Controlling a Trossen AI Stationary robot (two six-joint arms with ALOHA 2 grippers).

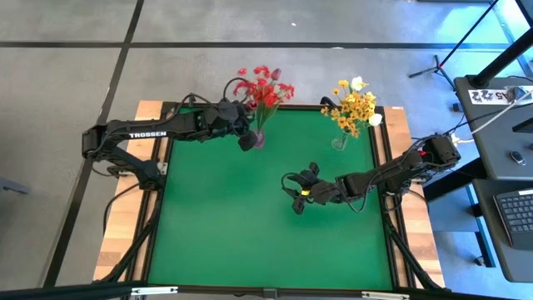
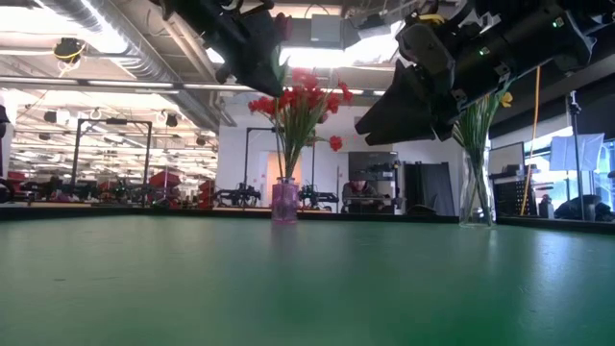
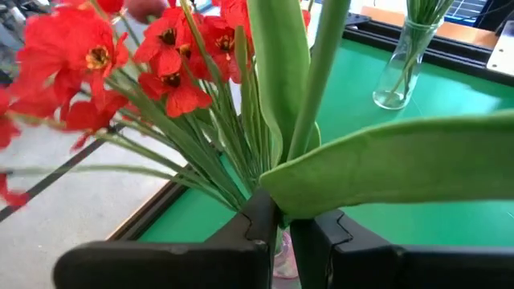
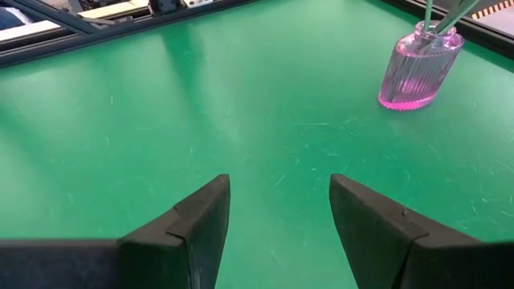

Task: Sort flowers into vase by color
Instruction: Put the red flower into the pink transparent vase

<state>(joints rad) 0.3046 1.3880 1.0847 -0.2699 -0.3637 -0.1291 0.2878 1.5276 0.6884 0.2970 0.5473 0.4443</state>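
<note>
The red flowers [image 1: 262,87] stand with their stems in a pink ribbed vase [image 4: 419,68] at the green mat's far edge, also seen in the low view as the red flowers [image 2: 298,101]. The yellow-orange and white flowers [image 1: 354,104] stand in a clear glass vase [image 2: 476,197] to its right. My left gripper [image 3: 283,221] hovers right over the pink vase, shut on a green stem. My right gripper [image 4: 279,221] hangs open above the bare mat in the middle, touching nothing; in the high view it is my right gripper [image 1: 298,196]. My left gripper pinches a green flower stem [image 3: 299,156] between its two fingers, just where a broad leaf [image 3: 401,168] branches off. The stem rises upright beyond the fingers into the red bunch. Its lower end is below the fingers, in the pink vase.
A raised dark frame [image 1: 391,217] edges the green mat, with wooden table [image 1: 121,225] strips outside it. Open mat lies toward the near edge. A desk with a keyboard [image 1: 516,212] stands off the table's right side.
</note>
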